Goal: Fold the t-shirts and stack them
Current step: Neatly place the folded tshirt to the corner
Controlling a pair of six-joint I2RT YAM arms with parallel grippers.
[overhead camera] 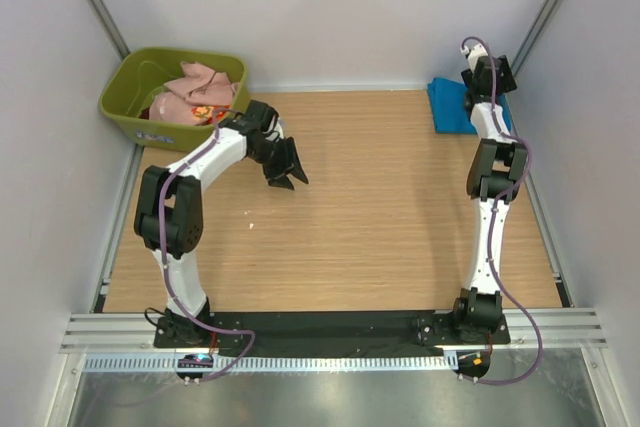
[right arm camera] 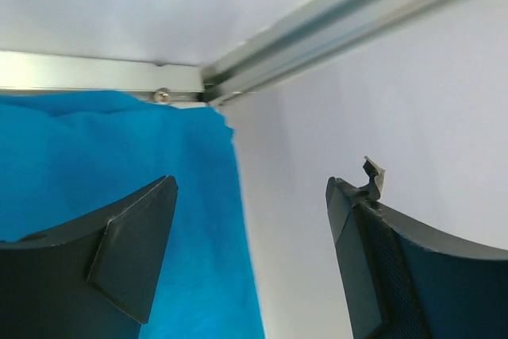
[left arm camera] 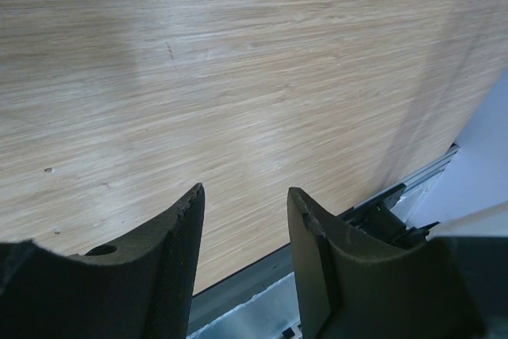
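Note:
A folded bright blue t-shirt [overhead camera: 450, 107] lies in the table's back right corner. My right gripper [overhead camera: 488, 80] hovers over its right edge. In the right wrist view the right gripper [right arm camera: 250, 188] is open and empty, with the blue t-shirt [right arm camera: 103, 164] under its left finger and the white wall beyond. A pale pink t-shirt [overhead camera: 200, 85] and a red-orange patterned t-shirt [overhead camera: 207, 113] lie crumpled in the olive-green tub [overhead camera: 124, 80] at the back left. My left gripper [overhead camera: 286, 169] hangs open and empty over bare wood right of the tub. The left gripper [left arm camera: 244, 194] holds nothing.
The wooden table [overhead camera: 390, 217] is walled in by white panels with aluminium rails [right arm camera: 317, 45] at the corners. The black base strip and metal rail [left arm camera: 262, 291] run along the near edge, where both arm bases stand.

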